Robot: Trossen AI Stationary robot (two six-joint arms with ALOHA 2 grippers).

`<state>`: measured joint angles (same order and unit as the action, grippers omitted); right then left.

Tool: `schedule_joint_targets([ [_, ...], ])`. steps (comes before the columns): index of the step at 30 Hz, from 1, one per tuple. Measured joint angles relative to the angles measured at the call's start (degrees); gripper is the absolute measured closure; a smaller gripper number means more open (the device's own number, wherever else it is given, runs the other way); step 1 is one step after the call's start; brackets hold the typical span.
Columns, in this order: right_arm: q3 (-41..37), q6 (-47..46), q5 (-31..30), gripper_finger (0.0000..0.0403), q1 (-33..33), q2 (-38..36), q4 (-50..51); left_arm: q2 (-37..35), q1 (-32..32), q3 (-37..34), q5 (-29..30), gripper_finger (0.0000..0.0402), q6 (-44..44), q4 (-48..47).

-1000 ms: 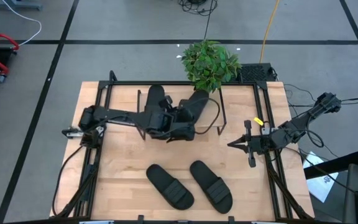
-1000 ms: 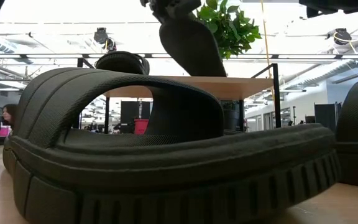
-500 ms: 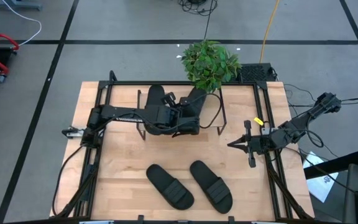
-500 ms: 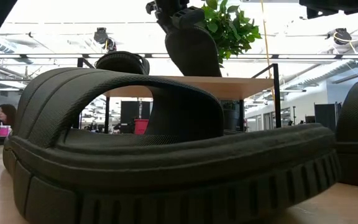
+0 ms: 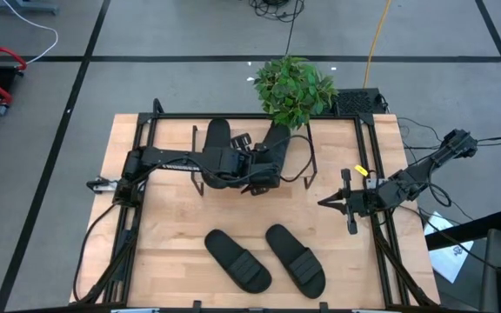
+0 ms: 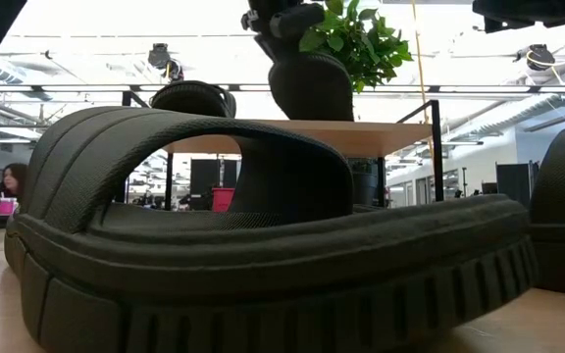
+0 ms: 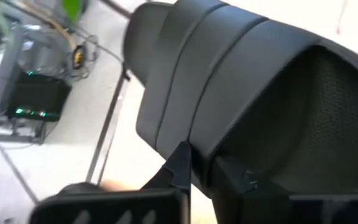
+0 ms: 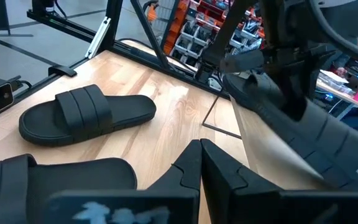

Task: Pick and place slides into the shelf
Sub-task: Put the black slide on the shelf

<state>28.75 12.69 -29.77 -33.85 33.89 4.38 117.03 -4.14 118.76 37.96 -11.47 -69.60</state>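
Occlusions and cut-offs noted

High view: left tool (image 5: 252, 167) and arm cover most of the shelf (image 5: 304, 149) top. Low view: nearest slide (image 6: 263, 245) fills the frame, hiding the tabletop behind. Left wrist view: held slide (image 7: 253, 93) blurred, cropped.

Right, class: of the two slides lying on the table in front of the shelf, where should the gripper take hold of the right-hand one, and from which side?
Grip the right-hand slide across its wide ribbed strap, coming straight down from above. It lies flat, sole down, so the raised strap arches clear of the footbed, probably leaving room for one finger beneath. The idle right gripper is nearest.
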Motion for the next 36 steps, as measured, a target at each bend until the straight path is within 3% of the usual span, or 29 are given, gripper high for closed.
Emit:
schedule_joint_targets([
  [8,0.0,-1.1,0.0,0.0403,0.0,0.0,0.0,0.0,0.0,0.0,-6.7,0.0288,4.7,2.1],
  [18,0.0,-1.1,0.0,0.0403,0.0,0.0,0.1,0.0,-0.9,0.0,-6.8,0.0232,12.8,3.8],
  [28,0.0,-1.1,0.0,0.0403,0.0,0.0,0.1,-2.0,-3.5,0.9,-6.4,0.0241,22.5,3.3],
  [33,-0.1,-1.2,0.0,0.0403,0.0,0.0,0.1,-4.3,-5.0,3.4,-7.4,0.0264,18.3,-1.9],
  [36,-0.1,-1.2,0.0,0.0403,0.0,0.0,0.1,-4.8,-4.8,3.3,-9.0,0.0313,13.1,-7.4],
])
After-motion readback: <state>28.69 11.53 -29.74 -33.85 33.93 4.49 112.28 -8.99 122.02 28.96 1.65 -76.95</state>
